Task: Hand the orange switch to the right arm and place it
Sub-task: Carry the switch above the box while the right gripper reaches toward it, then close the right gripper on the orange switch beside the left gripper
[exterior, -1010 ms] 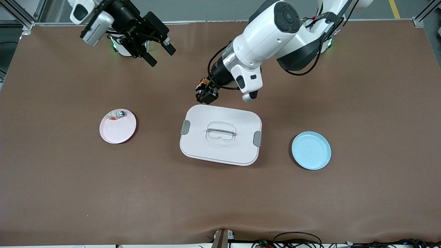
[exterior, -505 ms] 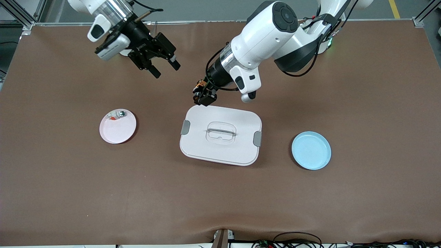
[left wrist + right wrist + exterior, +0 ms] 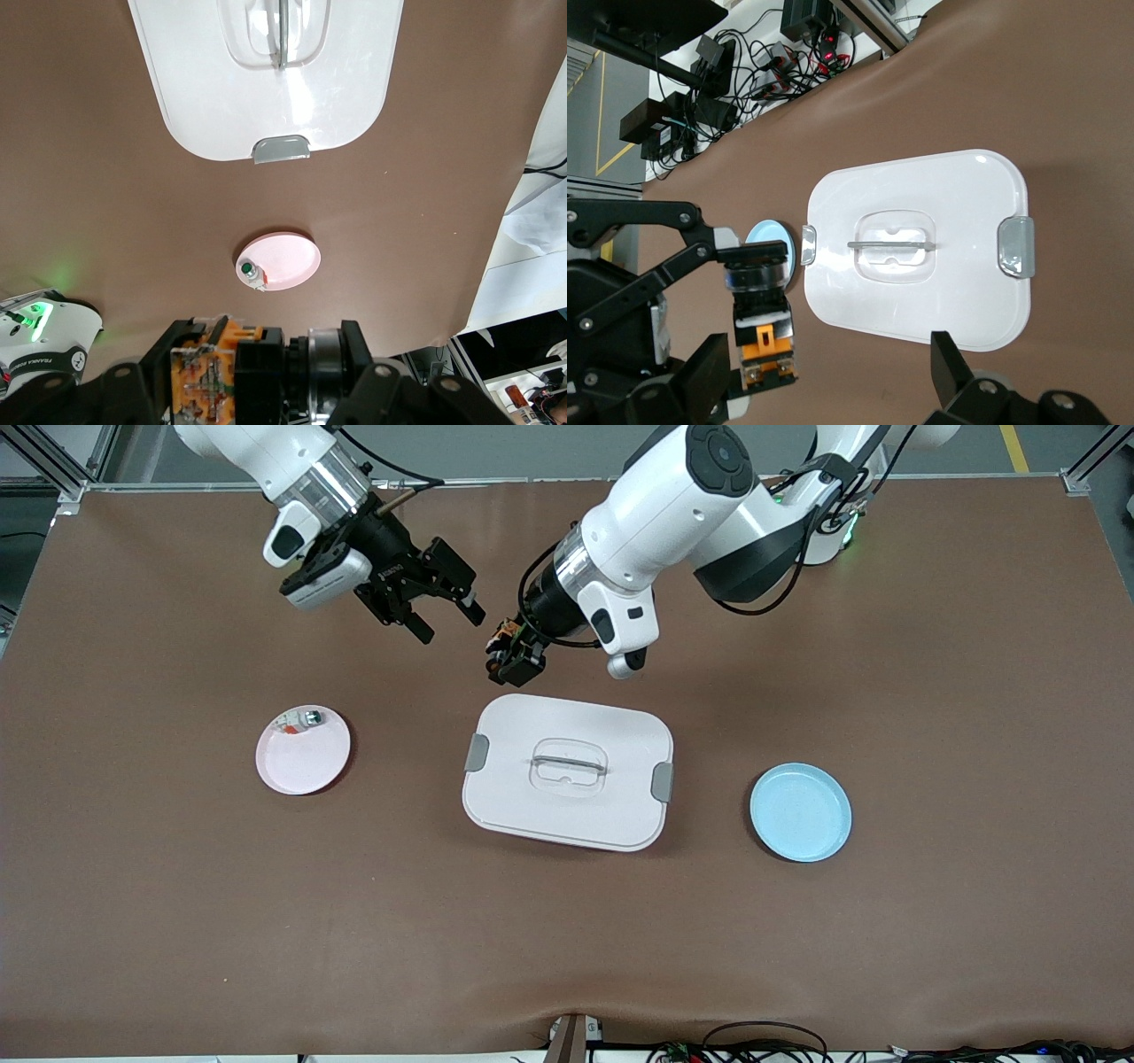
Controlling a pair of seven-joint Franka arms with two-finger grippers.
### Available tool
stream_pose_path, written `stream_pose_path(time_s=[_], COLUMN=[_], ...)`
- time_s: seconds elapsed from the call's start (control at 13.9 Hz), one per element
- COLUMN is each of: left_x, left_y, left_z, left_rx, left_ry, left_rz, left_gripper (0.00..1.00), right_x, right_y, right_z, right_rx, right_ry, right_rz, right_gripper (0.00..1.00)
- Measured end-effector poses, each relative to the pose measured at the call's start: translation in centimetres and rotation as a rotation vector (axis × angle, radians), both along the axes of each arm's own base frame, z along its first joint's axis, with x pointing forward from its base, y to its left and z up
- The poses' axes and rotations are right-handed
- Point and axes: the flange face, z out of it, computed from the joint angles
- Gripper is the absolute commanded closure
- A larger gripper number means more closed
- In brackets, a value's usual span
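While the left end effector [image 3: 509,657] is clamped on the orange switch [image 3: 506,640] above the bench [image 3: 930,646], just past the white lidded box's [image 3: 567,771] far edge, the part is presented in open air for handover. Beside it, the right end effector [image 3: 441,607] hangs with fingers spread wide, ready to receive. Placement is not yet done; a pink plate [image 3: 303,757] and a blue plate [image 3: 800,812] lie to either side of the box.

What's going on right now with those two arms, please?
Left gripper shut on orange switch, above the table by the white box. Right gripper open, alongside. Nothing between them.
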Motion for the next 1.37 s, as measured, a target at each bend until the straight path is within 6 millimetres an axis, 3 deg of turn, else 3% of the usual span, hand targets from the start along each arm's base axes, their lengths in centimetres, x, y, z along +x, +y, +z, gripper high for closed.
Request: stream_pose_path(time_s=[0.5,0.94,1.15,1.37], left_x=[0.0,0.0,0.0,-0.1], left_y=[0.0,0.0,0.0,0.0], left_z=[0.0,-0.2,-0.3,-0.6], left_rx=[0.000,0.002,0.004,0.009], left_ry=[0.000,0.002,0.005,0.009], left_rz=[0.000,-0.001,-0.001,-0.002], left_gripper=[0.65,0.65,0.65,0.65], right_x=[0.7,1.1,1.0,1.0], right_y=[1.4,3.0,3.2,3.3], right_z=[-0.3,-2.4,-2.2,-1.9], right_rx=[0.063,0.060,0.062,0.065], right_ry=[-0.022,-0.020,-0.023,-0.027], right_rz=[0.021,0.026,0.030,0.032], right_gripper=[0.00,0.00,0.24,0.25])
